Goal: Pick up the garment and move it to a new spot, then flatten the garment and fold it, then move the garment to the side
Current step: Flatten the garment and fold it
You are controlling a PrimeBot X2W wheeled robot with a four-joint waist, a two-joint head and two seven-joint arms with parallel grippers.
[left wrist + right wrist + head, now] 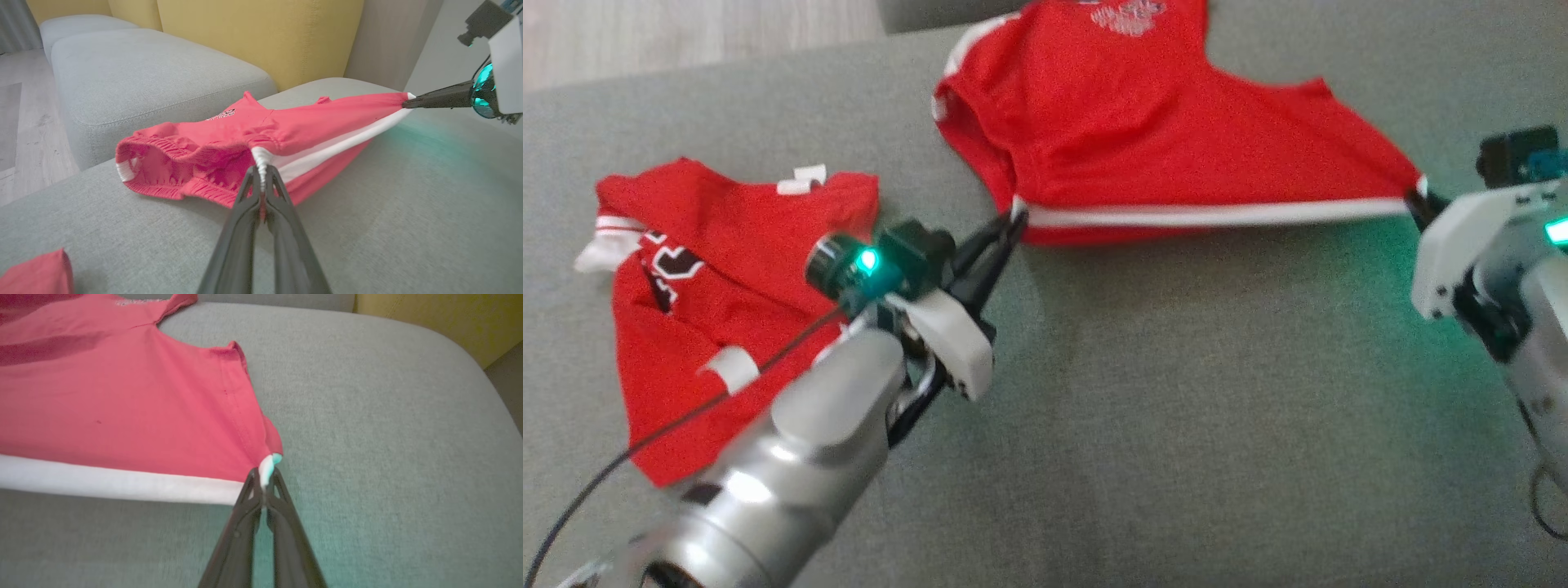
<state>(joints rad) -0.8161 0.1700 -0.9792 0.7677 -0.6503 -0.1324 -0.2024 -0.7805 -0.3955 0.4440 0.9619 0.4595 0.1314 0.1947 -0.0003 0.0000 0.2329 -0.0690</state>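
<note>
A pair of red shorts (1143, 139) with a white side stripe lies stretched across the grey cushion. My left gripper (1015, 214) is shut on the waistband end of the white stripe, seen close in the left wrist view as the red shorts (286, 130) pinched in the left gripper (261, 179). My right gripper (1417, 200) is shut on the leg-hem end of the same stripe; in the right wrist view the red shorts (122, 408) meet the right gripper (264, 479) at the corner. The stripe is pulled taut between both grippers.
A second red garment (719, 278) with white trim lies crumpled at the left of the grey cushion (1176, 408). Another grey cushion (143, 77) and a yellow backrest (261, 36) stand beyond. Wooden floor (686, 33) shows at the upper left.
</note>
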